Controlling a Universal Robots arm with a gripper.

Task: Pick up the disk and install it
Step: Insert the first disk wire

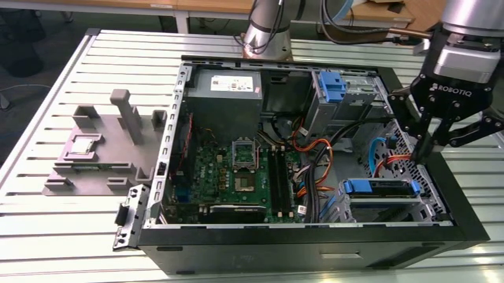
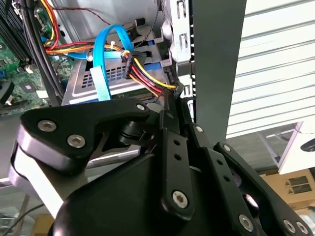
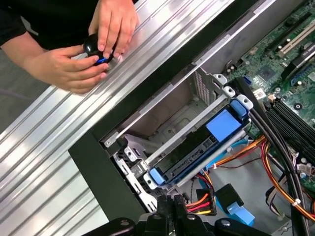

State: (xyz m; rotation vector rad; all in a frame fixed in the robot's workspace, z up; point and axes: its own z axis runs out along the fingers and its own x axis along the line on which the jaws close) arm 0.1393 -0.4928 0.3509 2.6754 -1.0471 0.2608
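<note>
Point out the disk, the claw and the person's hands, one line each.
disk (image 3: 224,124), first wrist view, on its blue carrier panel.
claw (image 1: 435,137), exterior view, midway between its fingertips.
person's hands (image 3: 66,66), first wrist view, on the back of one hand.

Matt black metal claw (image 1: 435,154), blue plastic disk carrier (image 3: 224,124), ribbed brushed-metal table (image 1: 47,224)
</note>
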